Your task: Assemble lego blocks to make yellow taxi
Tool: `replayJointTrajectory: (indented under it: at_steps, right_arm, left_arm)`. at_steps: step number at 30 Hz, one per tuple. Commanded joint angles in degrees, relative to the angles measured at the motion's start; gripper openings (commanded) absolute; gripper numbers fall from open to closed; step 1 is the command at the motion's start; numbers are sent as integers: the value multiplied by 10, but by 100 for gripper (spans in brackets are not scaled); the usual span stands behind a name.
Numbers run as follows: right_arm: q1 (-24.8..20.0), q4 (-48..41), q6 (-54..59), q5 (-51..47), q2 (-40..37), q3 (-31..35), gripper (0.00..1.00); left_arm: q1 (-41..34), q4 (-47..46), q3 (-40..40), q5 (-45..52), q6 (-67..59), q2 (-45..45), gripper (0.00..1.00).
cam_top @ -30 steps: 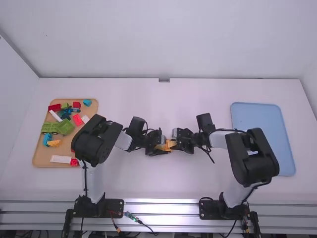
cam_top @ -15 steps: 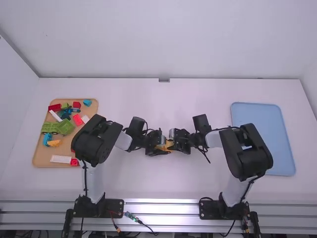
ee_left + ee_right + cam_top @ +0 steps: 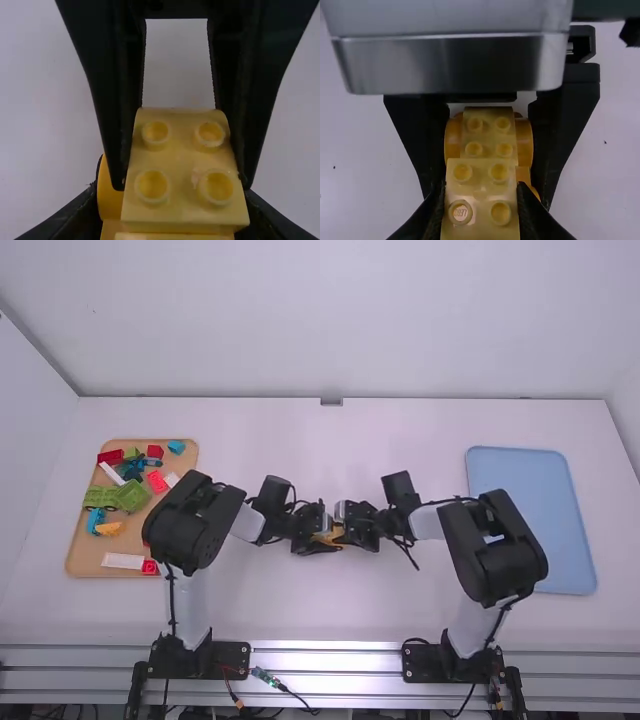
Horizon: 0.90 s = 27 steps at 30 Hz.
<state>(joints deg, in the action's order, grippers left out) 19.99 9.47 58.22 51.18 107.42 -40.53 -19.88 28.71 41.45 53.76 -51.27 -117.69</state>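
Left claw (image 3: 326, 537) and right claw (image 3: 342, 531) meet nearly tip to tip over the worktop (image 3: 320, 610), with the yellow taxi parts between them. The left claw is closed on an orange-yellow piece (image 3: 453, 140), whose rounded orange sides touch its fingers and whose yellow studded top sits between them. The right claw is narrowed on a yellow block (image 3: 180, 165) with four round studs, a finger against either side. In the right wrist view this block overlaps the near end of the piece in the left claw; whether the two are pressed together cannot be told. Well out to the left of the left claw lies a tan tray (image 3: 85, 560) bearing red, green, blue and white pieces. A blue tray (image 3: 530, 520) lies to the right of the right claw.
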Motion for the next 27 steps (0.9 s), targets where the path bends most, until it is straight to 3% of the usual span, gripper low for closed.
replayJointTrajectory:
  at_steps: [1,7,20,23,25,27]
  right_arm:
    - [11,-5,-2,-56,6,0,0]
    - [6,-6,-10,-63,6,0,0]
    - [16,-13,-10,-64,6,0,0]
    - [18,-12,-10,-62,6,0,28]
    - [18,-10,-15,-63,6,0,36]
    - [18,-7,-22,-63,6,0,51]
  left_arm:
    - [-4,-8,-9,-21,-28,-11,55]
    - [-4,-30,-10,14,-76,-11,48]
    - [-4,-13,-10,7,-66,-11,53]
    - [-4,-13,-9,7,-66,-11,54]
    - [-4,-11,-8,6,-57,-11,54]
    - [-4,-2,-9,6,-42,-11,55]
